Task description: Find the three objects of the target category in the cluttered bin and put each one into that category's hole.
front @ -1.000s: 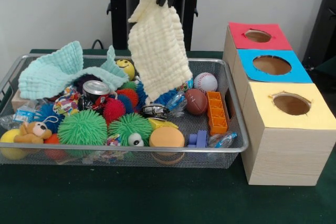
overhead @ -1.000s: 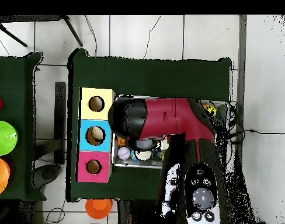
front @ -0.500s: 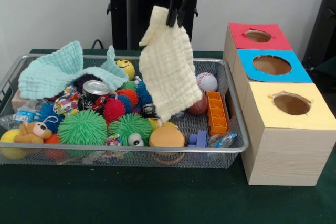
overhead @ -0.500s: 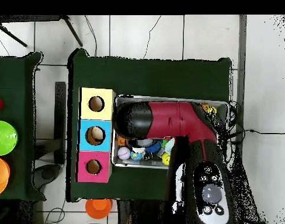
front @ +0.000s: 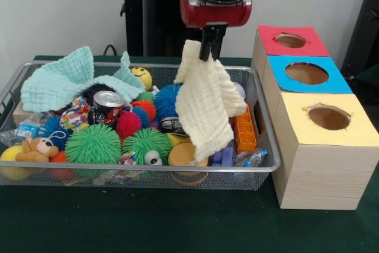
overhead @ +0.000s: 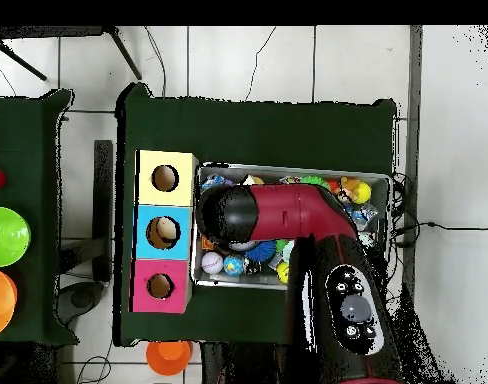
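My gripper is shut on the top corner of a plain pale yellow cloth, which hangs down over the right part of the wire-mesh bin. A small bundle of white fabric with coloured patches lies at the bin's left, next to a silver can. A smaller printed piece shows at the front by the green spiky balls. The yellow-surround hole is in the nearest, largest wooden box, right of the bin. In the overhead view the arm hides the gripper; the yellow-surround hole shows there.
A mint cloth drapes over the bin's back left. Spiky balls, a teddy bear and an orange block fill the bin. The blue-surround hole and the red-surround hole lie behind the yellow one.
My gripper has come down and to the right in the front view with the yellow cloth. The cloth now hangs in front of the baseball and football.
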Action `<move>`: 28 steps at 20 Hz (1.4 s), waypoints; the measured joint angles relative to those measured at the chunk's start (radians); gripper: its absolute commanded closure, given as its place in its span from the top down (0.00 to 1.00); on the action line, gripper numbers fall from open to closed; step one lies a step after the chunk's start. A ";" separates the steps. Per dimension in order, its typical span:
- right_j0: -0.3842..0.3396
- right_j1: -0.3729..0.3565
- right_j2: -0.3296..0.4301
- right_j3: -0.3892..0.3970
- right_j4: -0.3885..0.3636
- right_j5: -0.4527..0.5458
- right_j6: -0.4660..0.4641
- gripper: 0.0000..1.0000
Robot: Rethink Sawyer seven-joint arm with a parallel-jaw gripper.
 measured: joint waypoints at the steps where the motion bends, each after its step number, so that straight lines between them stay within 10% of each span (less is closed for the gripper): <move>1: 0.000 0.005 0.001 0.002 0.000 0.000 0.000 0.00; 9: 0.000 0.050 0.015 0.015 0.000 0.001 0.000 0.00; 10: 0.000 0.054 0.017 0.015 0.000 0.001 0.000 1.00; 28: 0.001 0.022 0.027 0.006 -0.031 0.017 0.000 1.00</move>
